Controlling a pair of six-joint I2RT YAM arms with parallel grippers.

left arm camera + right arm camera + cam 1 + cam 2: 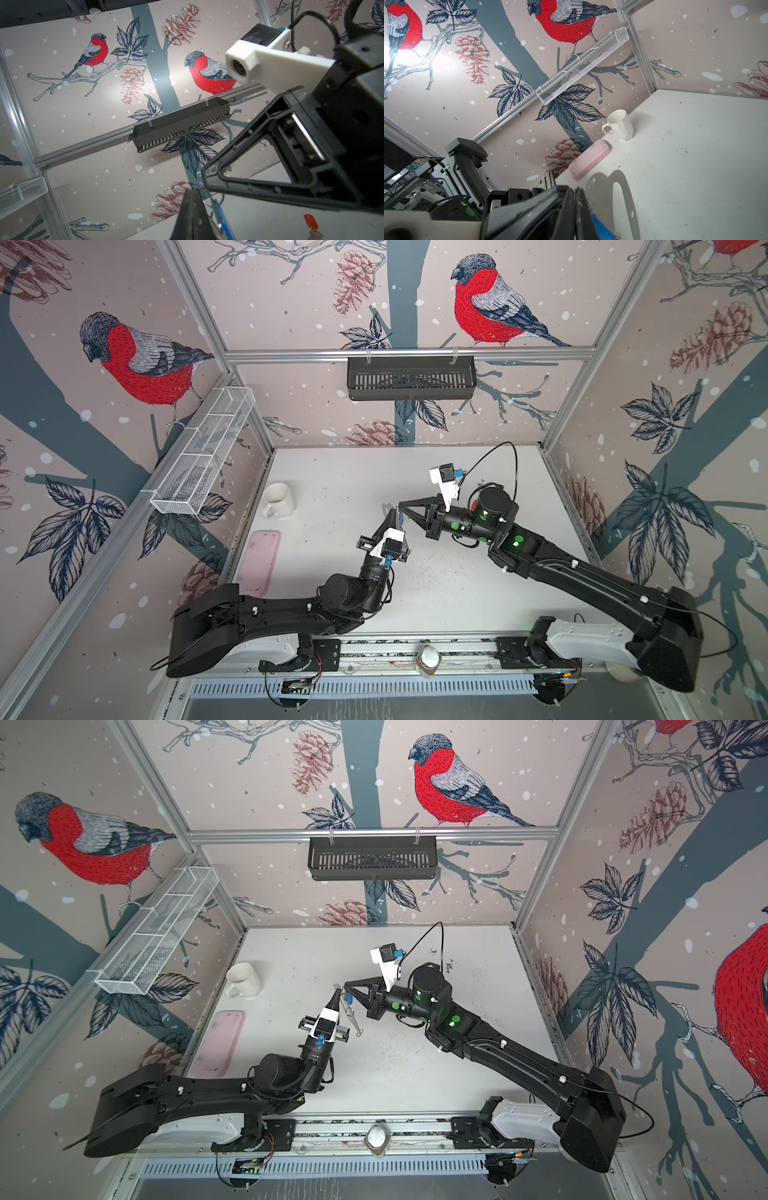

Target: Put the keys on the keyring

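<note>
On the table (457, 597) we see the mug (279, 499) at the back left, and the flat tray (259, 562) just before it. Near the middle the keys (351, 1017) hang between the left gripper (336, 991) and the right gripper (347, 984).

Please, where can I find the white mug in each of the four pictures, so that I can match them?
In a top view: the white mug stands far left on the table, beyond the pink tray.
In a top view: same spot.
Left wrist view: not in it.
Right wrist view: it stands near the wall, beside the pink tray.
Shared landmark: the white wire basket, in all four views.
</note>
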